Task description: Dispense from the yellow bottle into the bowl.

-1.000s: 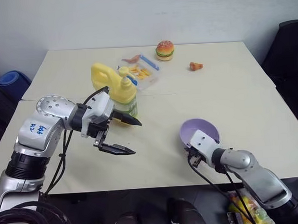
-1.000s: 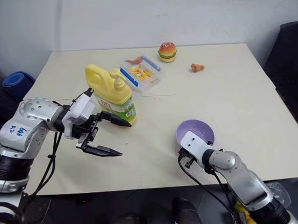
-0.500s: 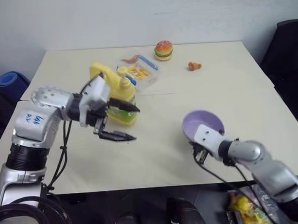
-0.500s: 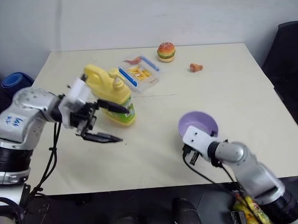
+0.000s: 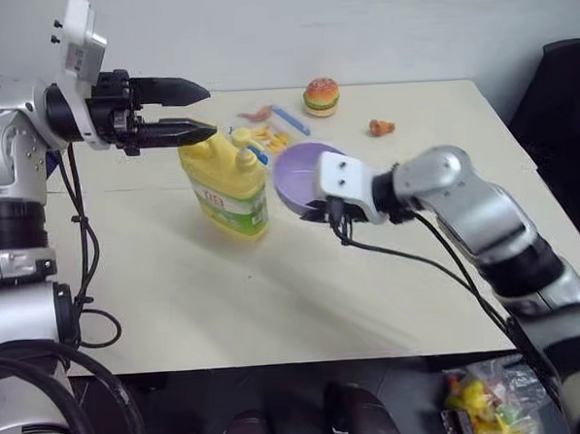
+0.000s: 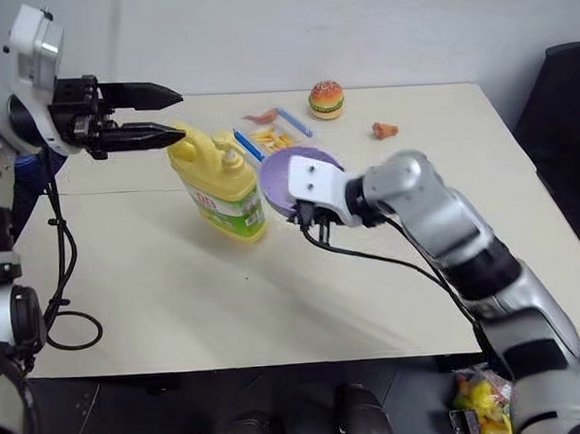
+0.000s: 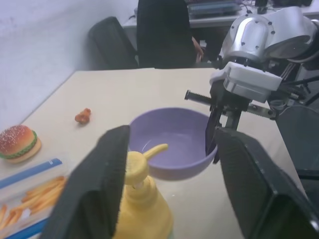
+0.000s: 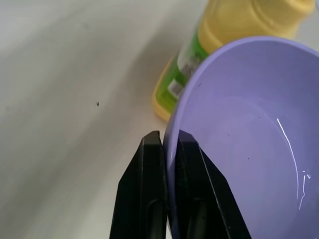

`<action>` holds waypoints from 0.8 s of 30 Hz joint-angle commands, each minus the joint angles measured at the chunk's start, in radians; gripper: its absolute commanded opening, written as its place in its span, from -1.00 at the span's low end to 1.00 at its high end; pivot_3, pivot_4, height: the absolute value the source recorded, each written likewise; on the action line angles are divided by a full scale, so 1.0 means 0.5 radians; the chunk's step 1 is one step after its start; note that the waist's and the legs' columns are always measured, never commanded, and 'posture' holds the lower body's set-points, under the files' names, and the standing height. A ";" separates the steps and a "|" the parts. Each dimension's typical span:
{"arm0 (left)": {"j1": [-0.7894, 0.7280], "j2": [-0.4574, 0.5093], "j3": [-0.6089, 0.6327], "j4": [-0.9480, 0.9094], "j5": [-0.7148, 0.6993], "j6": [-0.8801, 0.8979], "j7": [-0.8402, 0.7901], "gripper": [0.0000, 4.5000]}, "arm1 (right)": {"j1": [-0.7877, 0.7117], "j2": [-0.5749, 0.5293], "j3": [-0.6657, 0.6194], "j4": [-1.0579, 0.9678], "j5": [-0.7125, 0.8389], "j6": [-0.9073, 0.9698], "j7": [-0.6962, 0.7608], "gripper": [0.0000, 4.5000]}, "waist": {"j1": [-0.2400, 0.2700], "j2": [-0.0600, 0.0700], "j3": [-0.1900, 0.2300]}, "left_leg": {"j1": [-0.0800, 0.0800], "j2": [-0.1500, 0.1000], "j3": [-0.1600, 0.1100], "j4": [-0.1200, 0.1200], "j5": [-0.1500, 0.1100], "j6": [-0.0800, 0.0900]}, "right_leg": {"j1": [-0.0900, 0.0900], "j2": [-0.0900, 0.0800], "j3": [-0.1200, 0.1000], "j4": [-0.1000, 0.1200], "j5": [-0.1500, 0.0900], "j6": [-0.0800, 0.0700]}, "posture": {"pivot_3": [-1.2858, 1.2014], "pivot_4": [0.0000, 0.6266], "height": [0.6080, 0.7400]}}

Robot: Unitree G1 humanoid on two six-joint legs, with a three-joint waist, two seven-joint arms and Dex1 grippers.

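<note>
The yellow bottle stands upright on the table, its pump top pointing toward the bowl. The lavender bowl hangs tilted in the air just right of the pump spout. My right gripper is shut on its near rim, one finger inside and one outside. My left gripper is raised level above the bottle's handle, pointing right, open and holding nothing. In the left wrist view its fingers frame the pump top and the bowl beyond.
A clear tray of fries with a blue edge lies just behind the bottle. A toy burger and a small brown food piece sit farther back. A black chair stands at the table's right side.
My right gripper lifted the bowl from the table's front right up and left to the bottle's spout. My left gripper rose from beside the bottle to above it, its fingers closer together.
</note>
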 commanded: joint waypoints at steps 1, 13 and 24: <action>-0.124 -0.070 -0.027 0.181 0.114 -0.175 -0.029 -0.29 | -0.140 0.054 0.023 0.144 -0.069 -0.135 0.108 -1.00 | -0.008 0.000 0.000 | -0.008 0.000 -0.001 0.006 0.000 0.001 | -0.006 -0.001 -0.001 0.001 0.001 0.001 | 0.03 -0.52 1.00; -0.247 -0.199 -0.012 0.537 0.324 -0.496 -0.006 -0.96 | -0.341 0.133 0.002 0.287 -0.153 -0.206 0.305 -1.00 | -0.107 0.000 0.000 | -0.025 -0.002 -0.004 0.009 0.000 0.001 | -0.025 -0.004 -0.005 0.006 0.002 0.004 | 0.03 -0.52 1.00; -0.191 -0.174 0.003 0.592 0.404 -0.639 0.012 -0.96 | -0.416 0.126 -0.071 0.063 -0.033 0.051 0.441 -1.00 | -0.107 0.000 0.000 | -0.025 -0.003 -0.007 0.010 0.000 0.001 | -0.024 -0.008 -0.008 0.008 0.002 0.004 | 0.03 -0.52 1.00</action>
